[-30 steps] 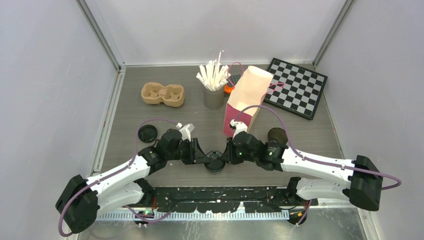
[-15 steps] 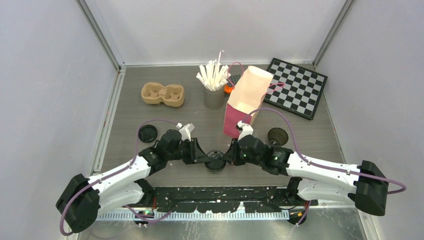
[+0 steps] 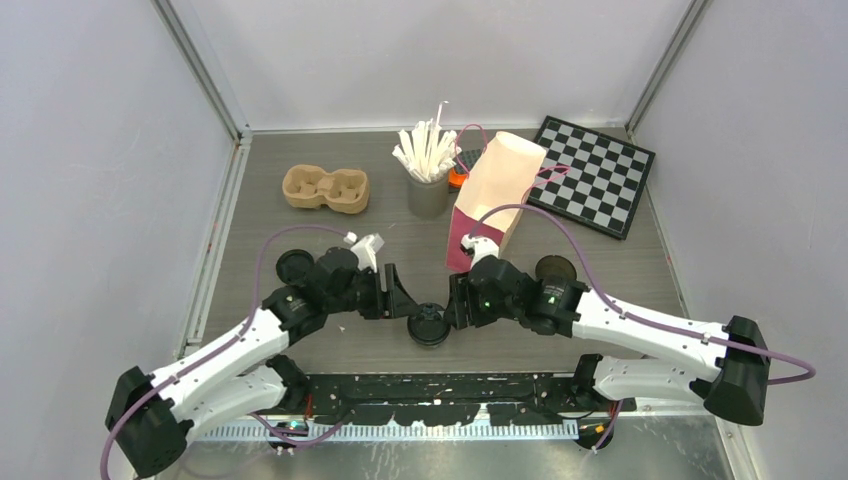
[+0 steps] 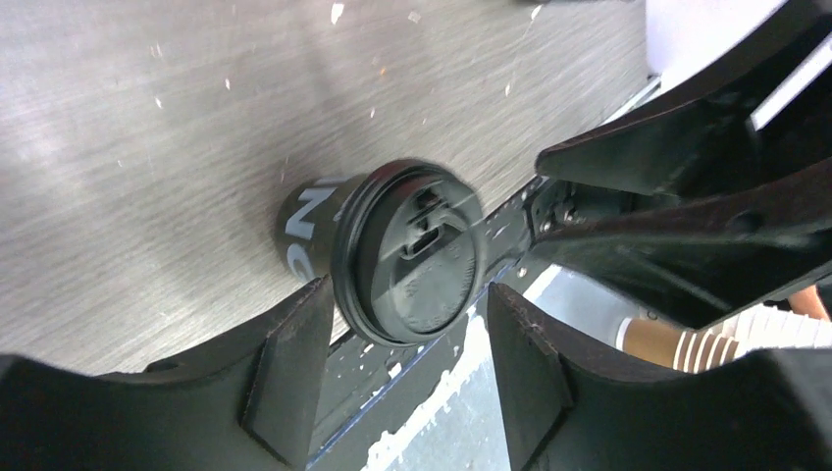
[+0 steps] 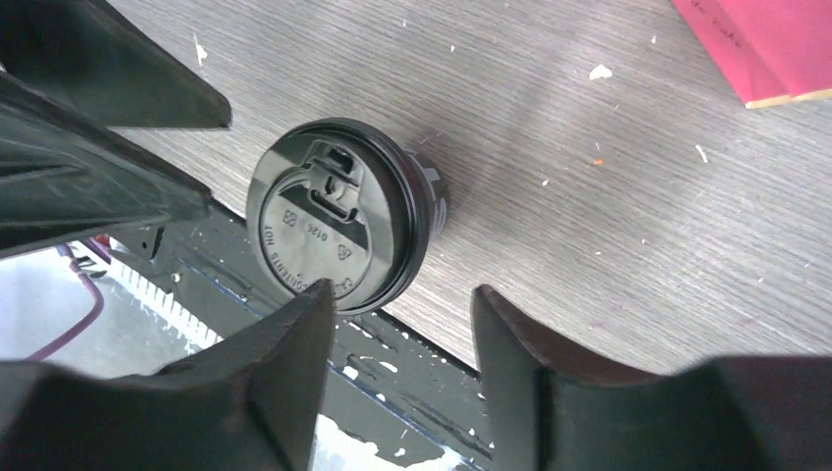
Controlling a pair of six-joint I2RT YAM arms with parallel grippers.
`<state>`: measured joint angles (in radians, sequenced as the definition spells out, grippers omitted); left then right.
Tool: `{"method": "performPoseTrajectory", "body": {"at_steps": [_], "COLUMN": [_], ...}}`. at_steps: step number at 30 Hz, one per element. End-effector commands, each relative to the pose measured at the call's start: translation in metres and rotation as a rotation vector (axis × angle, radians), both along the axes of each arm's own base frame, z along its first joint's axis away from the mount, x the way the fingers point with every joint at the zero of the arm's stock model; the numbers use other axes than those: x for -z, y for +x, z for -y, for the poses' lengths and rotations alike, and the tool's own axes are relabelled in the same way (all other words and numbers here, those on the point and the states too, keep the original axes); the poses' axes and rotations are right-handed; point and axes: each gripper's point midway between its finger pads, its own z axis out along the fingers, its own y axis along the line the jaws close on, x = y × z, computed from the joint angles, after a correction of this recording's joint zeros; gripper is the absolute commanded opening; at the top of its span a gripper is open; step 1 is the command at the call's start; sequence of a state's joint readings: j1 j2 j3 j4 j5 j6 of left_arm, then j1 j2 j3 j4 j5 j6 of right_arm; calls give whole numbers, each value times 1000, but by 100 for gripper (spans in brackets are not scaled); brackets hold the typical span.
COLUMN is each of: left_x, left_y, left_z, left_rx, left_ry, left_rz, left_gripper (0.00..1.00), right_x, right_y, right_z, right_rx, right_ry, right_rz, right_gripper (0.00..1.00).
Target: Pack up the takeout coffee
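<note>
Lidded coffee cup (image 3: 429, 325) between open left pincer (image 4: 409, 292) and open right pincer (image 5: 402, 294), ungripped, grey cup (image 3: 428, 198) holding white sticks (image 3: 425, 150)

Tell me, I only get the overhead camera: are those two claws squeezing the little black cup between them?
Observer: No. The left wrist view shows the left gripper open, not gripping the lidded coffee cup.
Operator: And the other claw?
Observer: The right gripper is open too, with nothing clamped.
Operator: Is the lid actually on?
Observer: Yes. The right wrist view shows the black lid sitting on the cup, with a small sip tab moulded into its top.
</note>
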<state>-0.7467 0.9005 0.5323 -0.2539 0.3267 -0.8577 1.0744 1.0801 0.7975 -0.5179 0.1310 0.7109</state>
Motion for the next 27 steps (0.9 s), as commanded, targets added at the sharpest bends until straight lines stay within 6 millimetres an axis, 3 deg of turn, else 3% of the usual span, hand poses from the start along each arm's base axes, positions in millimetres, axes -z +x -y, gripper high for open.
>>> {"method": "performPoseTrajectory", "body": {"at_steps": [1,4,7,8,9,10,17,27], "left_x": [-41,-56,-71,-79,-84,-89,-90,-95], "left_y": [15,21,23,21,19,17,0,0], "left_z": [-16,-39,-68,-77,-85,-92,-133,-141], "left_rx": [-48,-112,-197,-225,-240,-252,-316,-364], "left_ry": [61,135,189,189,196,202,259,223], "left_rz": [151,228,302,333,357,376,438,482], "left_gripper": [62,65,72,79,94,99,100,100], "right_x": [-30,-44,-52,-52,-51,-49,-37,-22], "right_y": [0,-3,-3,-2,-2,-2,-1,-6], "right_z": [-2,-11,-19,-22,-25,-29,-55,-74], "right_rx": [-90,-142,-168,-168,-171,-176,-204,-236], "right_ry": [-12,9,4,-4,-13,-28,-127,-192], "right_rz": [65,97,139,149,156,161,212,218], "right_gripper": [65,84,88,89,89,90,91,92]}}
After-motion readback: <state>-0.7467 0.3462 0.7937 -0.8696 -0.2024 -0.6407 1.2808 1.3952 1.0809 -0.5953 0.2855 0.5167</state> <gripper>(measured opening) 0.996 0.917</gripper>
